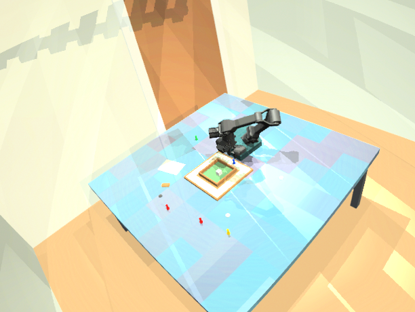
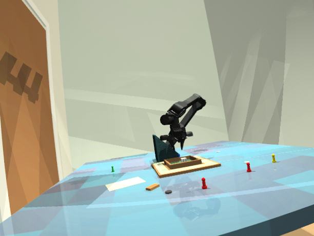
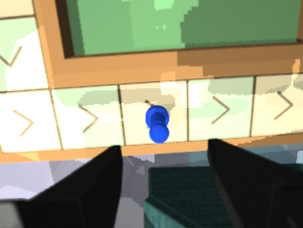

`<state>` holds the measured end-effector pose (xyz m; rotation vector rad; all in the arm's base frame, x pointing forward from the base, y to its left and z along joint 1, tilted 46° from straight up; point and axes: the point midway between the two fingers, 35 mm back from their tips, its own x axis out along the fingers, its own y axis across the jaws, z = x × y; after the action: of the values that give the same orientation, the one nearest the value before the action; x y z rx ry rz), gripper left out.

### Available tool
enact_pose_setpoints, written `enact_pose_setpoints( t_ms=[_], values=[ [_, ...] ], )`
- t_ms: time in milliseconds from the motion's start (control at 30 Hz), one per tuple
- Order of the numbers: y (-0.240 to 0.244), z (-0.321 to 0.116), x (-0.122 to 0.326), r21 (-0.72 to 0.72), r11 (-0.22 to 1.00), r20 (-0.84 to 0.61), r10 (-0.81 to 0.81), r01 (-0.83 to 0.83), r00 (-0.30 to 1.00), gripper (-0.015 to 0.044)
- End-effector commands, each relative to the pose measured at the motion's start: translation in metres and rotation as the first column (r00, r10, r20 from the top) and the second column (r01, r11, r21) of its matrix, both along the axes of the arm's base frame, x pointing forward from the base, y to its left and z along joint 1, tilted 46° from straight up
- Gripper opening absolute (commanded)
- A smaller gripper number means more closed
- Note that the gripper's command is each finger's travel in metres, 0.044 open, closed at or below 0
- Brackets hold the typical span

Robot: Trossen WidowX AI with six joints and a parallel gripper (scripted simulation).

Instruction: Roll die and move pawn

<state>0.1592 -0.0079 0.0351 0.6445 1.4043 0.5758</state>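
The blue pawn stands upright on a square of the board, in the row nearest the arm's base. Arrows in that row point right in the wrist view. My gripper is partly open and empty, above the pawn's side of the board. In the wrist view the pawn shows just beyond the fingertips, between their lines. The white die lies in the dice tray. Its top pips are too small to read; it is outside the wrist view.
A green pawn, two red pawns and a yellow pawn stand off the board. A white sheet, an orange block and a dark disc lie left of the board in the top view.
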Motion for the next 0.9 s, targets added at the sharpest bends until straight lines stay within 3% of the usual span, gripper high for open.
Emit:
enact_pose_setpoints(
  t_ms=[0, 867],
  values=[
    [0.004, -0.003, -0.001, 0.006, 1.000, -0.005, -0.004, 0.004, 1.000, 0.0200],
    [0.033, -0.030, 0.001, 0.008, 1.000, -0.004, -0.004, 0.004, 1.000, 0.0200]
  ],
)
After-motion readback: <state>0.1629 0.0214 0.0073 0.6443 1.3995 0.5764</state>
